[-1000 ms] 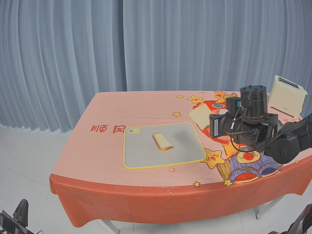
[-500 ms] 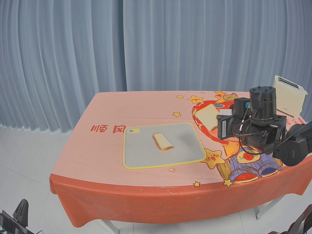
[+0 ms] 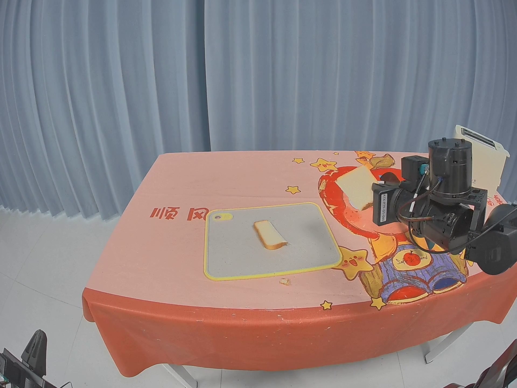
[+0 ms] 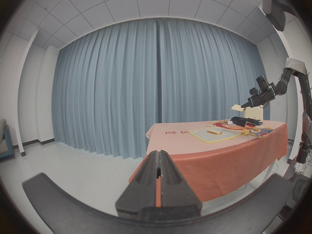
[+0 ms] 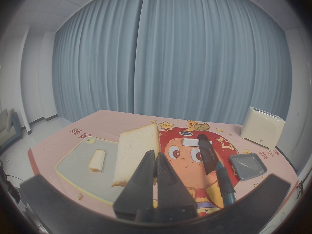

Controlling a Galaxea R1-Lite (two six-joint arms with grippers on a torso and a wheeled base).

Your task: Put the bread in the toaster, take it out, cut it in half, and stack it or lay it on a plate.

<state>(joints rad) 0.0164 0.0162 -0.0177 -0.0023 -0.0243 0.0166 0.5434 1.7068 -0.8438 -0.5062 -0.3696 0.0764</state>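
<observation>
Right gripper (image 5: 155, 158) is pinching the bread slice (image 5: 136, 153) by one lower corner. The slice is tilted and in the air just right of the cutting board (image 3: 301, 243), above the table (image 3: 215, 179). The toaster (image 3: 479, 163) sits well right of and behind the board, near the table's edge. We judge it's the target, though the grey tray (image 5: 248, 165) right of the board is also possible. Main risk we see is the corner-only grip on soft bread. The slice can sag, pivot between the fingers or tear at the pinch, and then we lose its angle at the slot. The slot looks narrow, so a tilted slice would catch the rim and buckle instead of dropping in. Pressing down after that could shove or tip the toaster, which looks light. The knife (image 5: 211, 161) lies right of the board under the likely path, so a dropped slice would land on it or on the tray, and we'd have an awkward flat re-grasp. A small bread piece (image 3: 269, 234) lies mid-board, well apart from the arm, so no clash there. Left gripper (image 4: 158, 176) has its fingers pressed together on nothing, low, off the table and well to the board's left, so it can't steady the toaster.
</observation>
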